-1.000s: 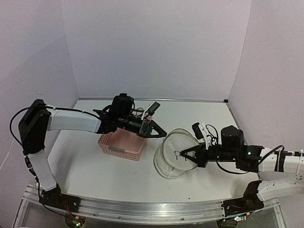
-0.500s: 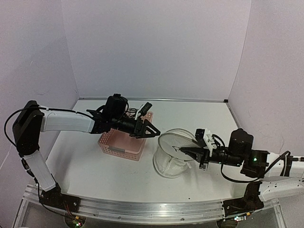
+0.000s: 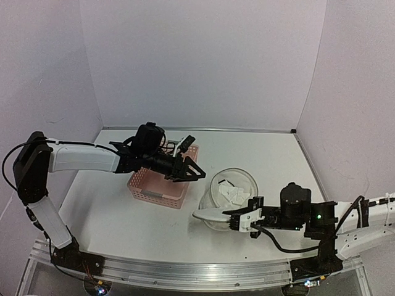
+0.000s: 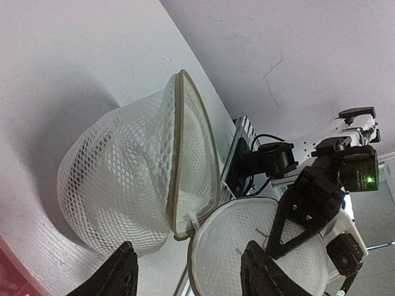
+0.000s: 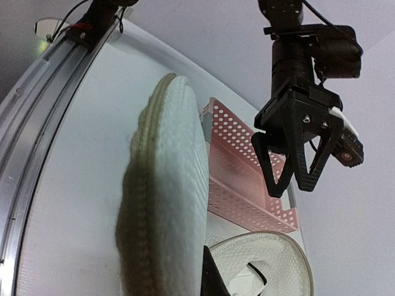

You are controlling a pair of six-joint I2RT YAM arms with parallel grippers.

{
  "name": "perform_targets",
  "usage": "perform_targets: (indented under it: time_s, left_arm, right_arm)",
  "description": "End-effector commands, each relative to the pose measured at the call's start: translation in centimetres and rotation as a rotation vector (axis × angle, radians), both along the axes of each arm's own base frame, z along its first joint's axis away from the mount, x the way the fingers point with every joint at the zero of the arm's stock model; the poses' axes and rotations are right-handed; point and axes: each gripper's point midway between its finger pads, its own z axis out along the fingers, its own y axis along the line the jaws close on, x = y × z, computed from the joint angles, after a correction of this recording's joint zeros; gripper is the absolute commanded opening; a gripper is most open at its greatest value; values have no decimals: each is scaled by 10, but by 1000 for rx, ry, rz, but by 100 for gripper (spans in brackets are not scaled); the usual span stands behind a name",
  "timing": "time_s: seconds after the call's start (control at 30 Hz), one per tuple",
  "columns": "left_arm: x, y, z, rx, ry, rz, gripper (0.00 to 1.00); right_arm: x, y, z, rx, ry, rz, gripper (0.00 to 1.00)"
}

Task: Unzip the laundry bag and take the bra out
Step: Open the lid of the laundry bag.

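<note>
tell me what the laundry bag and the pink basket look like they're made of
Laundry bag: white netting, probably synthetic and soft, going by the open honeycomb holes and sagging wall; beige edging looks like woven tape.
Pink basket: moulded plastic, likely, with a dull sheen; regular rows of punched holes and stiff straight walls.

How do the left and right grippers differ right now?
The left gripper is open and empty; the right gripper is shut on the round flap of the laundry bag. The left hangs over the pink basket's edge; the right is nearer the table's front. Both point toward the bag.
</note>
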Motion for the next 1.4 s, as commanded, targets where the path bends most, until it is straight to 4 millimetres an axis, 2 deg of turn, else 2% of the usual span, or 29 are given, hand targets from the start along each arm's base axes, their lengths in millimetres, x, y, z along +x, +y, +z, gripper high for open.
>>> perform_targets:
  time_s: [0.0,0.07,0.23,0.37,0.57,0.73,0.97,1.2,1.27,1.37]
  left_arm:
    - [-5,5,8,-3,-23,1,57]
    - [-6,7,8,-3,-28,0,57]
    - [-7,8,5,4,-27,-3,58]
    - [-7,7,3,6,-24,-8,58]
    - [-6,4,9,-7,-28,-15,58]
    - [-2,-2,13,-14,-36,-17,58]
    - [2,-9,11,-13,-29,-24,58]
    - [8,-18,10,-13,-25,-26,59]
    - [10,-21,11,-14,-25,-26,59]
    - [13,-26,10,-3,-32,-23,58]
  right_arm:
    - [9,9,20,-37,-236,-56,0]
    - [7,11,17,-70,-280,-62,1]
    - [-2,18,14,-129,-307,-46,17]
    - [-11,18,4,-198,-278,-33,35]
    - [-29,9,-6,-267,-170,-28,47]
    - [-39,-7,-9,-316,-62,-46,50]
    - [-56,-26,1,-301,116,-41,52]
    - [-72,-34,8,-303,256,-17,53]
    - [-71,-34,14,-281,275,-32,54]
    - [-64,-36,33,-208,294,-82,58]
